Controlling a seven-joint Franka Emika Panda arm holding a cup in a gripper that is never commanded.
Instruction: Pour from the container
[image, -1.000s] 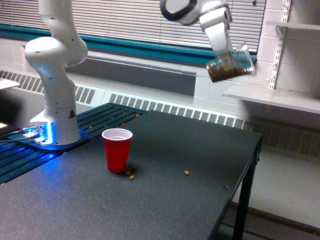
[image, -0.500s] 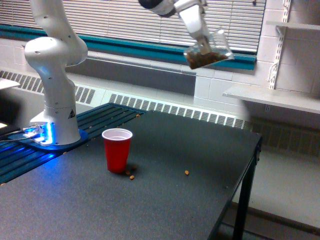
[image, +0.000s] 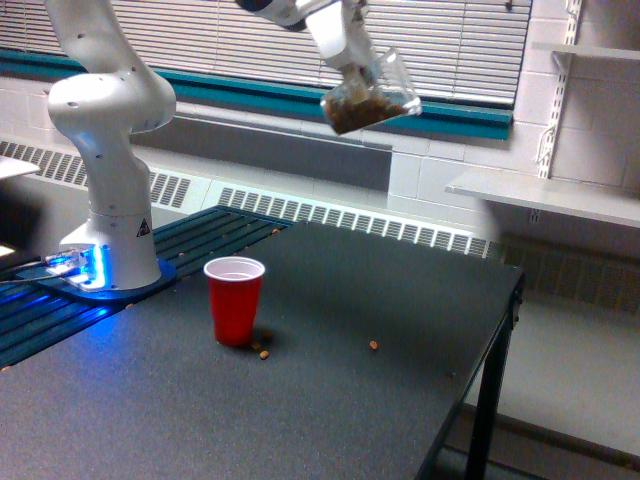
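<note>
Nearest to me, I am seeing the dark surface (image: 330, 400) lying bare in front, with the red cup (image: 235, 300) standing upright on it toward the exterior view's left, its white inside looking empty, and a few small brown pellets (image: 262, 350) lying loose at its foot and one further to the right. Behind it the arm's white base (image: 112, 215) is glowing blue at its foot. Up high, the container (image: 370, 95) is now travelling toward the exterior view's left: over the last second it has come from above the surface's far right corner to a spot much nearer the red cup's column, though it is hanging well above it and a little to the right. It is tilted on its side, mouth up and right, brown contents settled low. The end effector (image: 345, 55) is clamped on it; I cannot make out the finger gap. I am judging the carry-over nearly done, pouring not yet begun. Nothing is standing between tumbler and cup; the height makes spilling likely.
</note>
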